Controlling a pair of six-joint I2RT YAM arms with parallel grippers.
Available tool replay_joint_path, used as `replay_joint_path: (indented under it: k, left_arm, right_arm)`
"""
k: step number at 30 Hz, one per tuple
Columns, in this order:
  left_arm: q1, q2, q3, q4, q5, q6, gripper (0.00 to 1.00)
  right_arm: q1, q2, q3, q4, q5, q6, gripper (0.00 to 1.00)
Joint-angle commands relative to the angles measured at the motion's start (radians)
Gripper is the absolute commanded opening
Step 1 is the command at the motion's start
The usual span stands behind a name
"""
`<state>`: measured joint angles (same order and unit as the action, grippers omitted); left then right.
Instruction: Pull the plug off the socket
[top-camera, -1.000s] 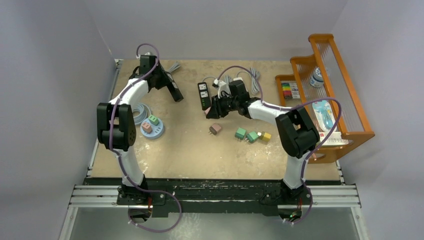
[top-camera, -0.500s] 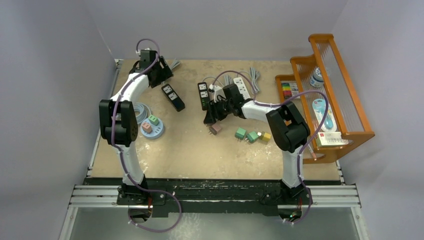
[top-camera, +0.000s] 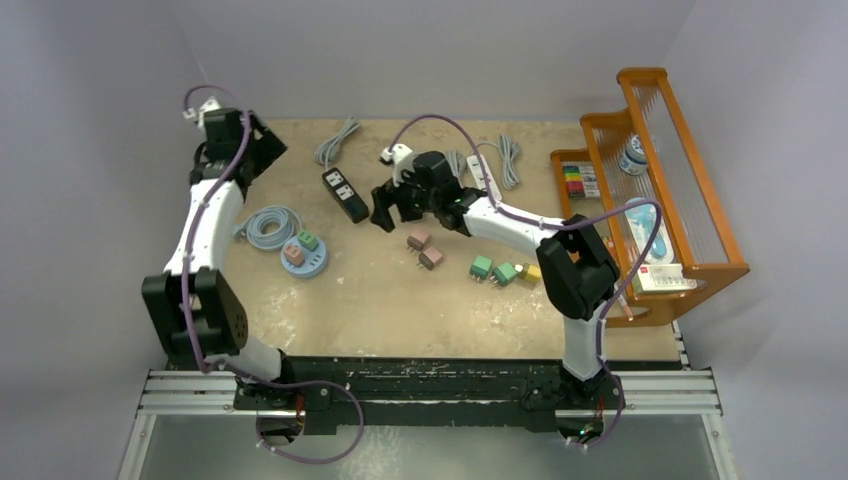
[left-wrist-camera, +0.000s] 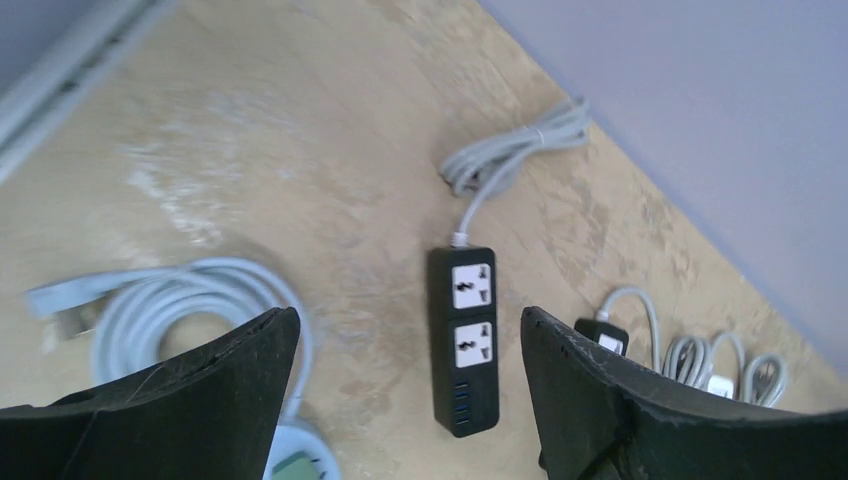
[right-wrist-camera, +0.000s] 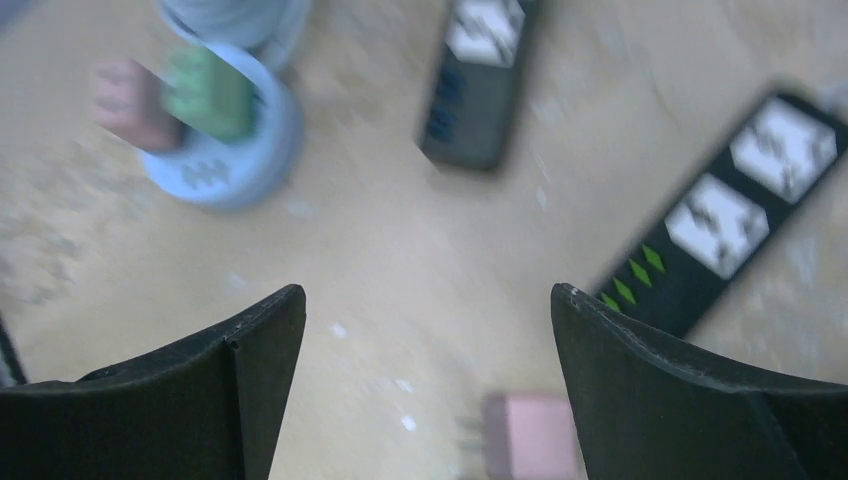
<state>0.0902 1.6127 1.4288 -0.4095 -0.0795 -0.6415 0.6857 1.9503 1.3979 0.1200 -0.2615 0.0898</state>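
1. Camera above: a green plug (top-camera: 307, 240) and a pink plug (top-camera: 293, 254) stand in the round socket (top-camera: 310, 266), left of centre on the desk (top-camera: 380, 310). The right jaws hover beyond it, near a black strip (top-camera: 345, 195). The left jaws hang at the far-left corner.
2. Left wrist: the left jaws are released and empty, with the black strip framed between them.
3. Right wrist: the right jaws are released and empty, and the socket sits blurred at upper left. My judgement is that one arm should pin the socket's base while the other clenches a plug's sides and lifts it straight up.
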Motion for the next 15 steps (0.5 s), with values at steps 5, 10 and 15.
replay_joint_path:
  k: [5,10,15]
  left_arm:
    - [0.193,-0.294,-0.289,0.079,0.037,-0.066,0.82]
    - [0.29,-0.377,-0.429,0.099,0.108,-0.092,0.83]
    - [0.313,-0.431,-0.531,0.129,0.154,-0.121,0.84]
  right_arm:
    - [0.143,0.104,0.304,0.053,-0.031,-0.084,0.88]
    - [0.196,0.223,0.427,0.051,-0.051,-0.108,0.84]
    - [0.211,0.309,0.51,0.054,-0.064,-0.088,0.81]
